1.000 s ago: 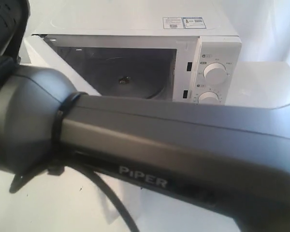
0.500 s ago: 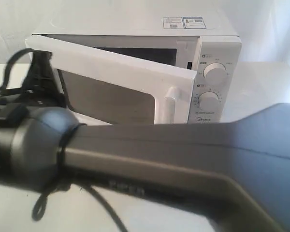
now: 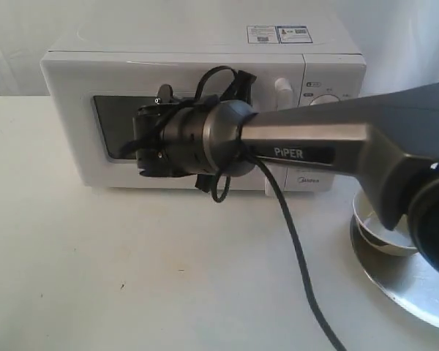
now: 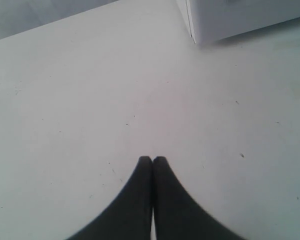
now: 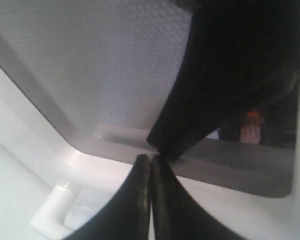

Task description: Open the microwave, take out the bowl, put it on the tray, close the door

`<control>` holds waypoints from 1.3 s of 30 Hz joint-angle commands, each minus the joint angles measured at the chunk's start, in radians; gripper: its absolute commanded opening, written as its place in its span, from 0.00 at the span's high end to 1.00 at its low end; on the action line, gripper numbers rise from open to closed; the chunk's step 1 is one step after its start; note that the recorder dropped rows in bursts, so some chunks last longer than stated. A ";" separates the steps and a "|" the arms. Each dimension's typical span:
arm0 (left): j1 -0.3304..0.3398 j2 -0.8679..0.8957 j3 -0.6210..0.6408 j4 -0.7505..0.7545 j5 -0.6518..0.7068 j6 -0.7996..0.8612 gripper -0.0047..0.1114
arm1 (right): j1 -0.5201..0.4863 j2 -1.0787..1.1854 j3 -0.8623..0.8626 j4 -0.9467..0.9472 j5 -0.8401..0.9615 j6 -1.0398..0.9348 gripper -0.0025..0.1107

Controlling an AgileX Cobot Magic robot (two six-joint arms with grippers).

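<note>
The white microwave [image 3: 175, 36] stands at the back of the table with its door [image 3: 69, 88] flush with the front and the bar handle [image 3: 282, 86] upright. My right arm reaches across from the right. My right gripper [image 3: 143, 142] [image 5: 150, 157] is shut and empty, its tips against the door's dark window [image 5: 105, 65] near the handle-side frame, where its reflection shows. The cream bowl [image 3: 377, 227] sits on the silver tray [image 3: 402, 285] at the right front. My left gripper [image 4: 152, 159] is shut and empty above bare table, a microwave corner [image 4: 240, 17] beyond it.
A black cable [image 3: 296, 248] hangs from the right arm down across the tabletop [image 3: 132, 256]. The grey forearm [image 3: 336, 146] passes in front of the dials [image 3: 325, 99] and partly hides the bowl. A white backdrop stands behind the microwave.
The door swung from wide open, through half closed, to fully closed. The right arm moved from close in front of the camera to the door's front.
</note>
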 commanded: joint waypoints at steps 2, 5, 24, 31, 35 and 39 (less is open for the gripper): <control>-0.004 -0.003 0.002 -0.003 0.001 -0.005 0.96 | 0.075 -0.056 0.083 -0.048 0.076 0.049 0.98; -0.004 -0.003 0.002 -0.003 0.001 -0.005 0.96 | 0.279 -0.152 0.158 -0.185 0.076 0.197 0.98; -0.004 -0.003 0.002 -0.003 0.001 -0.005 0.96 | 0.518 -0.878 0.716 -0.240 0.076 0.397 0.98; -0.004 -0.003 0.002 -0.003 0.001 -0.005 0.96 | 0.518 -1.178 0.845 -0.059 0.076 0.407 0.98; -0.004 -0.003 0.002 -0.003 0.001 -0.005 0.96 | 0.518 -1.289 0.845 -0.010 0.076 0.407 0.98; -0.004 -0.003 0.002 -0.003 0.001 -0.005 0.96 | 0.518 -1.369 0.845 -0.010 0.076 0.407 0.98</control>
